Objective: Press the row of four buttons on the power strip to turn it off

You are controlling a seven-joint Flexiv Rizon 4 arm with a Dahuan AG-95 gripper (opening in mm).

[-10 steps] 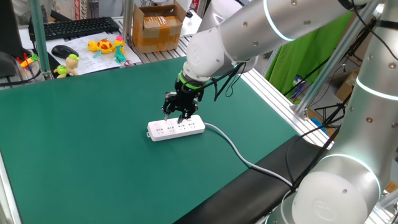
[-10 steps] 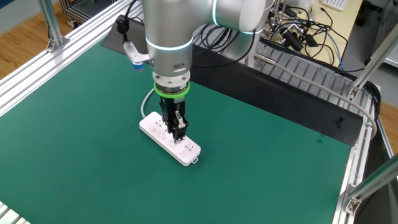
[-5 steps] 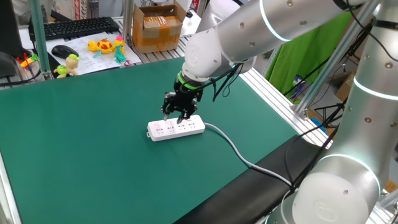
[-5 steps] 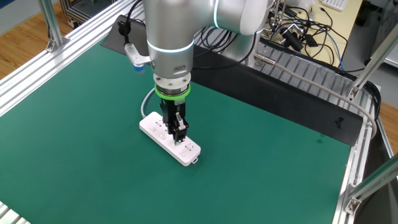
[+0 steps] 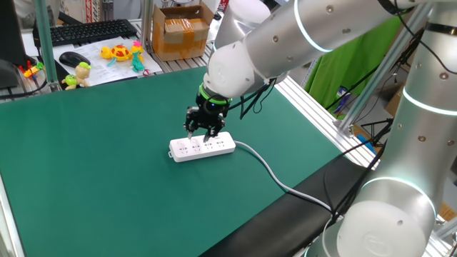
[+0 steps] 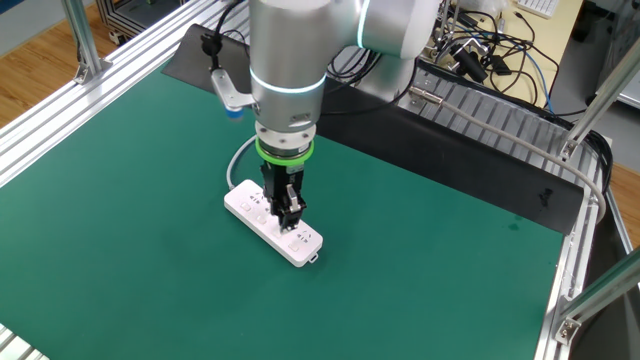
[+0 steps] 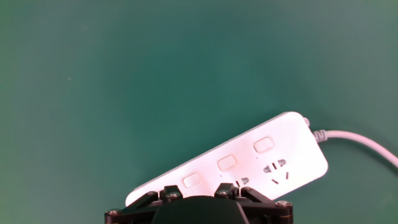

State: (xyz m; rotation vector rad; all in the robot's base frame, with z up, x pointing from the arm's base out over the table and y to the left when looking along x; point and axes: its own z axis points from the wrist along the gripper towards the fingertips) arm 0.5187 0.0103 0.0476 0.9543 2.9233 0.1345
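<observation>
**Claw low over the strip, buttons running off to one side**

Down on the green mat point(image 5: 93, 178) lies the strip point(image 5: 202, 148), flat, roughly mid-table, grey cable point(image 5: 268, 171) trailing off its one end toward the table's near edge. Right above it, pointing straight down: the claw point(image 6: 287, 212), parked over the middle stretch of the bar. Fingers partly open, nothing between them. Contact with the plastic? Cannot tell from either fixed camera; tips sit very close to the top face, no more than that.

Now the relation that matters. In the hand view, long axis of the strip point(image 7: 249, 168) slanting from lower left up to upper right, cable end at the upper right. Three of the buttons point(image 7: 226, 163) visible in a line along the upper long edge, stepping away up-right toward the cable end. Fourth one out of sight, most likely hidden behind the black finger housing at the bottom of that frame.

So, as a judgement: next travel wants to follow that slanted axis, not cut across it, keeping the tips over the button edge and clear of the socket holes point(image 7: 275, 171) just beside it. Drift sideways and the press lands on bare plastic or a socket.

Only one arm here, so no question of which is nearer.
</observation>
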